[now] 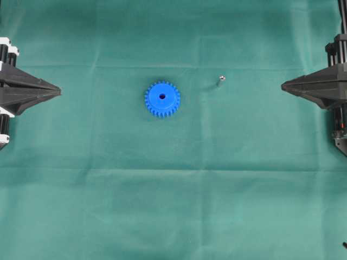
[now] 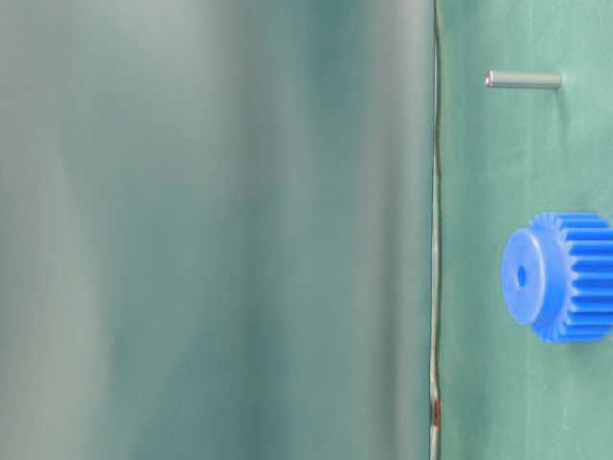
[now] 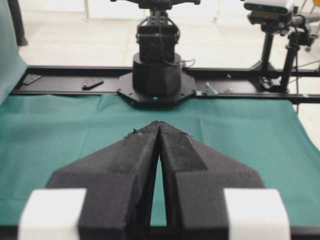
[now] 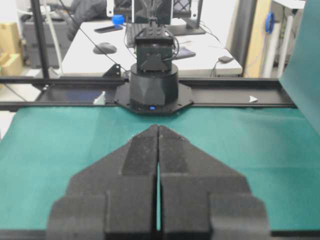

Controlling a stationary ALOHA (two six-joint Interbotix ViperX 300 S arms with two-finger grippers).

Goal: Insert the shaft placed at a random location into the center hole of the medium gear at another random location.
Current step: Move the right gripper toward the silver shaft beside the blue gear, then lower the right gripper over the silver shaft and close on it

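Right, my left black wedge-shaped claw (image 1: 58,90) sits at the left edge of the overhead view, clenched on nothing: in its wrist view the fingertips (image 3: 159,126) meet at the front with only a thin slit behind them. My right black claw (image 1: 283,85) is at the opposite edge, likewise clenched and empty, its two fingers (image 4: 158,129) pressed together along their length. Both claws point inward toward each other across the green cloth-covered table (image 1: 173,206).

Out ahead of the right claw, well apart from it and slightly further up in the overhead view, I see the tiny silvery-grey metal cylindrical shaft (image 1: 220,81). The table-level view shows it standing on end on the cloth (image 2: 522,80).

Beyond the shaft, and nearer the middle between the two claws, lies the bright blue plastic toothed medium gear (image 1: 162,99), flat on the cloth and clear of the shaft. It is well apart from the left claw too, a little below that claw's line. Its small dark center hole (image 1: 162,96) faces upward in the raised hub, open and unfilled (image 2: 521,276).

Neither wrist view shows gear or shaft; each looks across the cloth at the opposite arm's black base (image 3: 156,80).
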